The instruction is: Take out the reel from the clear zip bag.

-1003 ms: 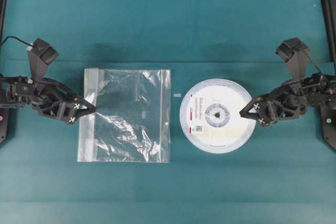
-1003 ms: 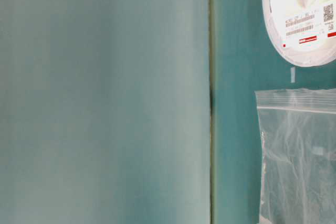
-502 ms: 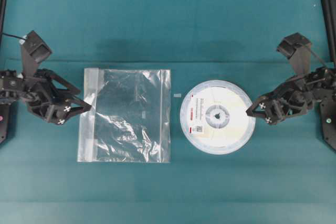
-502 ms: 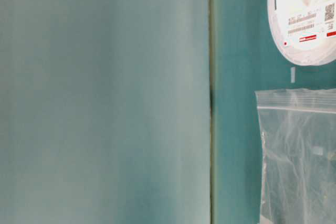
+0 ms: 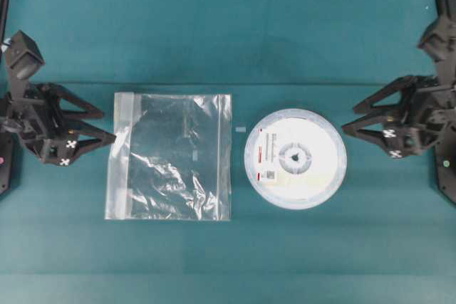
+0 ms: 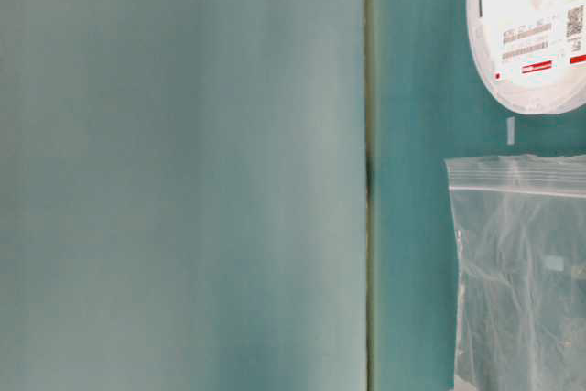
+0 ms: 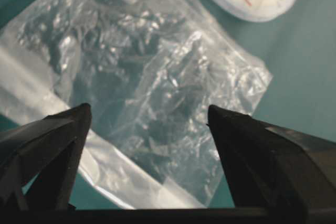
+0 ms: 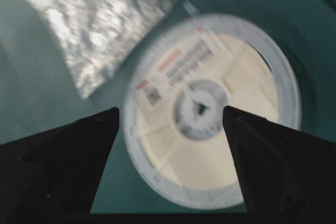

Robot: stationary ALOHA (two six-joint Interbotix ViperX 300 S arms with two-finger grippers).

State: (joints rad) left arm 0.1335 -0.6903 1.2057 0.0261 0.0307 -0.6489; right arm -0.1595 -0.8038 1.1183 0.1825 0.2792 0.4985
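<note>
Reel (image 5: 295,159) is lying flat on the surface (image 5: 228,40), right of centre in the overhead, fully outside the bag (image 5: 169,156) and clear of it, a small white scrap (image 5: 240,129) sitting between them. Bag is lying flat left of centre, looking empty, zip strip along its left edge. Left gripper (image 5: 105,124) is sitting at the far left edge, jaws spread wide, holding nothing, tips just beside the bag's zip edge. Right gripper (image 5: 353,119) is at the far right edge, jaws wide too, empty, near the reel rim but apart from it. Judging by the layout, extraction looks done; next move is probably just parking both arms, no grasp needed.
</note>
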